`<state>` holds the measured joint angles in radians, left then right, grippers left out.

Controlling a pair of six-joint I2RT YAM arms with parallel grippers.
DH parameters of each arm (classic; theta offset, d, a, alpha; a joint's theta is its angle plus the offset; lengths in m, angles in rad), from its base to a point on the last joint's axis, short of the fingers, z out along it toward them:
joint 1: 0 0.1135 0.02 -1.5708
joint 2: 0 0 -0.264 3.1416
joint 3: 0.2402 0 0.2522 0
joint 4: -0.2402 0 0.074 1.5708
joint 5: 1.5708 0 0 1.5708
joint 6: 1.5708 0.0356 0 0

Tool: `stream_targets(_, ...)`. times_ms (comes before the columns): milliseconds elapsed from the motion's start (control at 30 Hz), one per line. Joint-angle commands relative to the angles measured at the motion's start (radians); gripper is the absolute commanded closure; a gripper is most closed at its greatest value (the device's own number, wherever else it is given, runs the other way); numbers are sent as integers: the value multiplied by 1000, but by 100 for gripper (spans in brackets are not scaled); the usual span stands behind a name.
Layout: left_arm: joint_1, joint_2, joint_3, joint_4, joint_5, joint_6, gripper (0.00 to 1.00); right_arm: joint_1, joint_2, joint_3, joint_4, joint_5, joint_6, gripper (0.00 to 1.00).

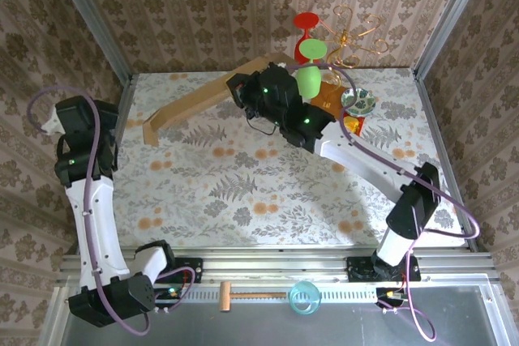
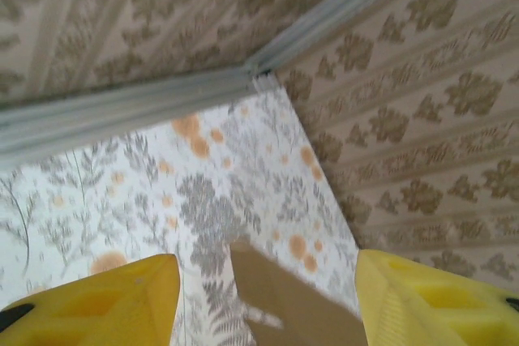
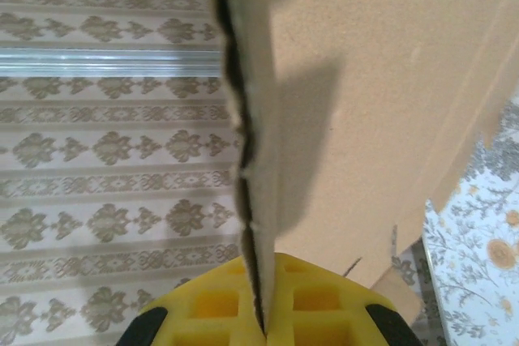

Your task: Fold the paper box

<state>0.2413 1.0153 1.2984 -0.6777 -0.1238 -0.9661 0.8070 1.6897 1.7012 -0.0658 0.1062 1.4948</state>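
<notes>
The paper box [image 1: 207, 95] is a brown cardboard sheet tilted up on edge, running from the back left of the table toward the back middle. My right gripper [image 1: 243, 91] is shut on its raised end. In the right wrist view the yellow fingers [image 3: 324, 305] pinch the corrugated edge [image 3: 255, 119], which rises straight up from the right gripper [image 3: 263, 313]. My left gripper [image 2: 268, 281] is open near the table's far left corner. A cardboard tip [image 2: 292, 297] lies below the gap, touching neither yellow finger [image 2: 105, 301].
Green and red goblets [image 1: 308, 66], a gold wire ornament [image 1: 357, 38], a small patterned plate [image 1: 358, 103] and orange items [image 1: 331, 99] crowd the back right. A wooden mallet [image 1: 243, 293] and a blue cup [image 1: 304, 297] sit by the arm bases. Patterned walls close three sides.
</notes>
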Motion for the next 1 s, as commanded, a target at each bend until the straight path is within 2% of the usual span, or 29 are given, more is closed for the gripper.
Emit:
stream_targets(0, 17, 33, 73, -48, -72, 87, 40, 26, -85, 114, -151, 124, -37, 100)
stream_targets(133, 23, 81, 134, -59, -43, 91, 40, 58, -87, 257, -320, 187, 26, 100)
stream_targets(267, 21, 165, 213, -108, 52, 98, 41, 63, -14, 422, -515, 229, 108, 100)
stream_targets(333, 19, 202, 243, -127, 101, 98, 42, 60, 27, 440, -552, 238, 163, 100)
stream_targets(400, 11, 222, 264, -137, 143, 106, 43, 47, 61, 404, -515, 218, 232, 100)
stream_targets(533, -48, 247, 321, -181, 170, 150, 43, -1, 123, 289, -294, 216, 236, 100)
stream_targets(633, -98, 242, 340, -217, 167, 174, 43, -31, 143, 210, -217, 217, 234, 100)
stream_targets(700, -120, 234, 339, -236, 177, 181, 42, -38, 140, 151, -183, 217, 246, 100)
stream_targets(867, -164, 213, 280, -252, 292, 151, 43, -41, 109, 4, -126, 208, 281, 100)
stream_targets(967, -224, 209, 252, -243, 338, 125, 43, -42, 84, -84, -78, 212, 296, 100)
